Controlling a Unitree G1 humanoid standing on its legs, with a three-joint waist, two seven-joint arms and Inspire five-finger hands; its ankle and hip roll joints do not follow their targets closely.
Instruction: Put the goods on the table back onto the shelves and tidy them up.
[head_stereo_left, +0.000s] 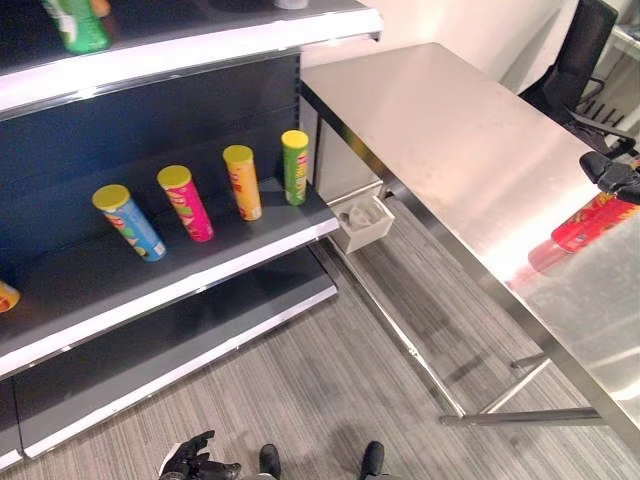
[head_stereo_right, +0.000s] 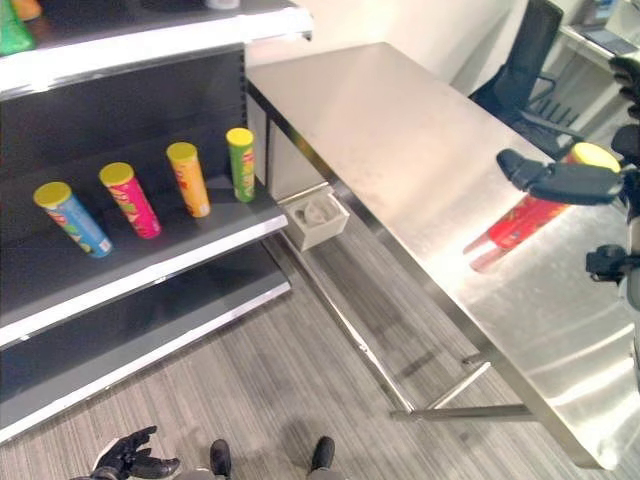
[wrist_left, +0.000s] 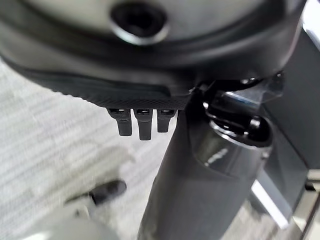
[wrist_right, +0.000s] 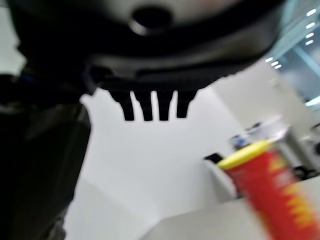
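- Left eye view: the left hand (head_stereo_left: 192, 458) hangs low over the floor (head_stereo_left: 330, 380), fingers loosely spread, holding nothing.
- On the table (head_stereo_right: 400, 140) stands a red can (head_stereo_right: 530, 215) — the right hand (head_stereo_right: 560, 180) is just beside its top, fingers straight, not closed on it.
- Farther back, the shelf (head_stereo_left: 150, 275) carries five cans: orange, blue (head_stereo_left: 130, 222), pink (head_stereo_left: 186, 203), orange (head_stereo_left: 243, 182), green (head_stereo_left: 295, 167).

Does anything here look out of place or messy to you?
One thing does: a red chip can with a yellow lid stands alone on the steel table, near the robot's open right hand. The blue, pink, orange and green cans already stand in a row on the shelf. Nothing looks spilled or damaged.
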